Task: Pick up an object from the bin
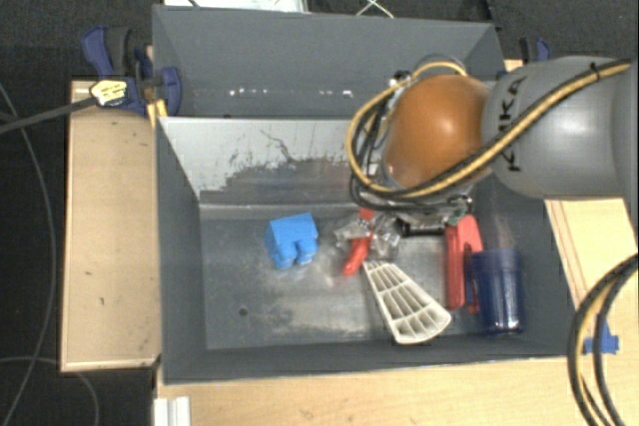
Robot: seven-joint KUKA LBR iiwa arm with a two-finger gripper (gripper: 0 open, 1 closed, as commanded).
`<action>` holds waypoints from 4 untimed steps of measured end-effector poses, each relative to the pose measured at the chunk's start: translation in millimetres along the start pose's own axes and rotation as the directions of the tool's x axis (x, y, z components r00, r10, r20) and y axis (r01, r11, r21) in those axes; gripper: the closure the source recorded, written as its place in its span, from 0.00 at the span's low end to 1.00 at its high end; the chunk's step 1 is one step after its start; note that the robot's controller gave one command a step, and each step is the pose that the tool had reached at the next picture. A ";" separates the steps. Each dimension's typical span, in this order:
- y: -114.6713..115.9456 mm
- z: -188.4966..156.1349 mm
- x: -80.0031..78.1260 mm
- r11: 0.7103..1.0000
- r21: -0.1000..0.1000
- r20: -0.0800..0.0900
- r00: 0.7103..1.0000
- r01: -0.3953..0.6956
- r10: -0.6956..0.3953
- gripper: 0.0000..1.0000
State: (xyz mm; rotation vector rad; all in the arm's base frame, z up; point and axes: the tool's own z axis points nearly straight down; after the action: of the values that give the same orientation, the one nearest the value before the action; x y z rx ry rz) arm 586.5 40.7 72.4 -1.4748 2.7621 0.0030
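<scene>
My gripper reaches down under the arm's orange dome into the middle of the bin, near the back wall. Directly beneath it, and touching or nearly touching it, lies a small red-orange piece. A white ribbed, fan-shaped thing spreads from that red piece toward the front right. A blue block sits apart on the floor to the gripper's left. The dome hides much of the gripper's top.
At the right side of the bin a long red tool lies beside a dark blue cylinder. The arm comes in from the right above them. Bare bin floor shows at the front left.
</scene>
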 end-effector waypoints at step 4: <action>-0.3 -35.4 -0.9 1.000 0.002 0.004 1.000 -0.010 0.010 1.00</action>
State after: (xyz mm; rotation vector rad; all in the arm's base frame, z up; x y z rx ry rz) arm 587.0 41.0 107.8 -1.4594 2.7652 0.0033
